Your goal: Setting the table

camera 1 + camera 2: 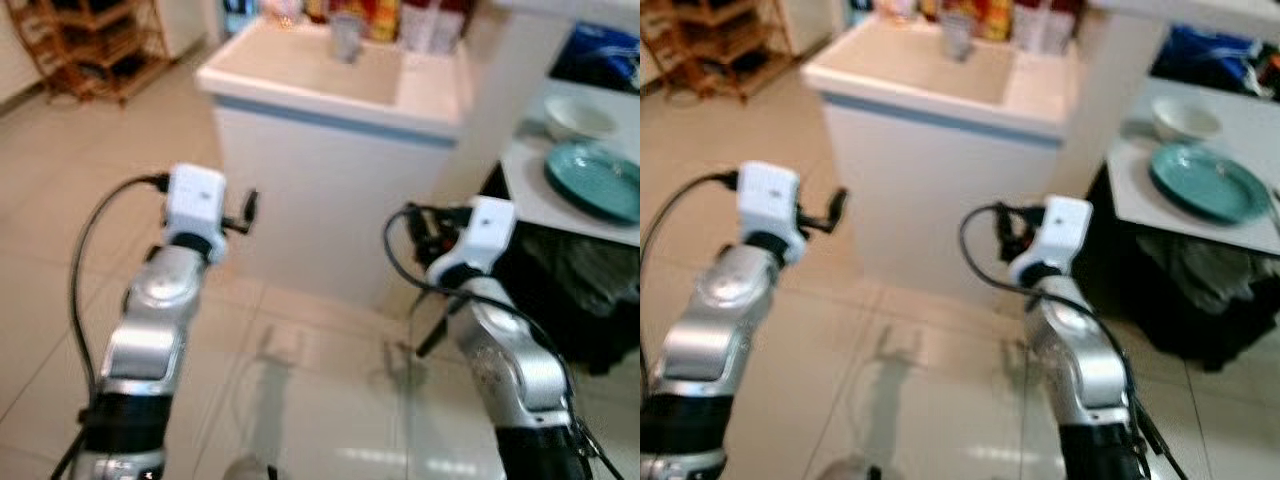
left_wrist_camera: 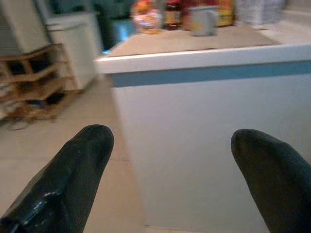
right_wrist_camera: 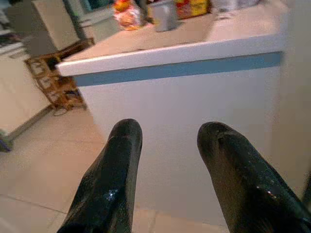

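A teal plate (image 1: pixel 596 178) and a white bowl (image 1: pixel 580 117), side by side on a white table (image 1: pixel 535 195) off to the right. Nothing held yet. Both well apart from the arms. Straight ahead, a white counter (image 1: pixel 330 75) with a grey cup (image 1: pixel 346 37) and bright packets at the back, hard to make out. Far left, a wooden rack (image 1: pixel 95 45) on the tiled floor (image 1: pixel 60 190).

Left gripper (image 2: pixel 170 160) up in front of the counter wall, fingers wide apart, nothing between them. Right gripper (image 3: pixel 167 160) up too, fingers a little apart, also empty.

Looks like the early part of the job: getting close to the dishes, no picking up yet. Next, probably a turn to the right and a few steps toward the table, then a reach with the right gripper for the plate or bowl. Needs a careful grab at the rim, since a flat plate is likely slippery.
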You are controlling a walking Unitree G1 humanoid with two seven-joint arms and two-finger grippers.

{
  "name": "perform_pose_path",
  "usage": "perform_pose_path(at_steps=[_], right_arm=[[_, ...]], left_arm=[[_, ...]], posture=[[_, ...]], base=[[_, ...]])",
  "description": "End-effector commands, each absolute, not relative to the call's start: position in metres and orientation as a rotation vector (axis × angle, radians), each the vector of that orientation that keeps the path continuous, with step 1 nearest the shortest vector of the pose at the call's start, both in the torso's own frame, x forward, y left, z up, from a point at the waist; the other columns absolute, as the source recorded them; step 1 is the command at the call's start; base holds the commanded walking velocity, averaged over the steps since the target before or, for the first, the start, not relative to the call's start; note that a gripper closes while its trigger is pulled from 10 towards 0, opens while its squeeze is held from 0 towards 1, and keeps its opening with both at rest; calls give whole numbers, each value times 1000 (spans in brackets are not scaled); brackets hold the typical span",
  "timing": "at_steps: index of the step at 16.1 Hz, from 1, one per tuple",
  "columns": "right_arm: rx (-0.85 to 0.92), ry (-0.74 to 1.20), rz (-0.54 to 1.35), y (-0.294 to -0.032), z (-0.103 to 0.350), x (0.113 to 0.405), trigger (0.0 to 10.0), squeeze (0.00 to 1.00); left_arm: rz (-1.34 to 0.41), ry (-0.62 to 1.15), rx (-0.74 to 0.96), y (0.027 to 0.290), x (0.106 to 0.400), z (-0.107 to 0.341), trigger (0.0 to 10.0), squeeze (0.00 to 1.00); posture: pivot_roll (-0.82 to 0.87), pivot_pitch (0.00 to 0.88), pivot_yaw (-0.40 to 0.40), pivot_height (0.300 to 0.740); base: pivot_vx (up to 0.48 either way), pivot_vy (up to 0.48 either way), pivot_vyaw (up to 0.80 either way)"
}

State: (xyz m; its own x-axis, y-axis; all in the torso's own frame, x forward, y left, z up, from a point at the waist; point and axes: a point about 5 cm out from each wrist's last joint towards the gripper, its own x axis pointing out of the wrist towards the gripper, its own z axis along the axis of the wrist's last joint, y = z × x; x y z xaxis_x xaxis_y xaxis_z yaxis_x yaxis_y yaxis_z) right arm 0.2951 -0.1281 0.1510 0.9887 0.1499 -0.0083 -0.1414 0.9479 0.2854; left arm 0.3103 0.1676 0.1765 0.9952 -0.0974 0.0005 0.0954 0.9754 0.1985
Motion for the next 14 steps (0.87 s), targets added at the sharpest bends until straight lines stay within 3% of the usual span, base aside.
perform_pose_path(at_steps=[1,6,12,14], right_arm=[[278,-6,120,-136,157,296,10000,0],[346,-84,97,-138,174,303,10000,0],[311,-111,140,-135,183,308,10000,0],[285,-119,156,-132,185,311,10000,0]], left_arm=[[-143,-41,195,158,308,183,10000,0],[-169,-53,187,158,305,187,10000,0],[-167,-56,202,162,305,188,10000,0],[-168,-57,201,162,305,188,10000,0]], posture=[[151,42,-37,740],[155,36,-40,740],[155,15,-47,740],[161,3,-55,740]], base=[[326,0,0],[449,0,0],[480,0,0],[480,0,800]])
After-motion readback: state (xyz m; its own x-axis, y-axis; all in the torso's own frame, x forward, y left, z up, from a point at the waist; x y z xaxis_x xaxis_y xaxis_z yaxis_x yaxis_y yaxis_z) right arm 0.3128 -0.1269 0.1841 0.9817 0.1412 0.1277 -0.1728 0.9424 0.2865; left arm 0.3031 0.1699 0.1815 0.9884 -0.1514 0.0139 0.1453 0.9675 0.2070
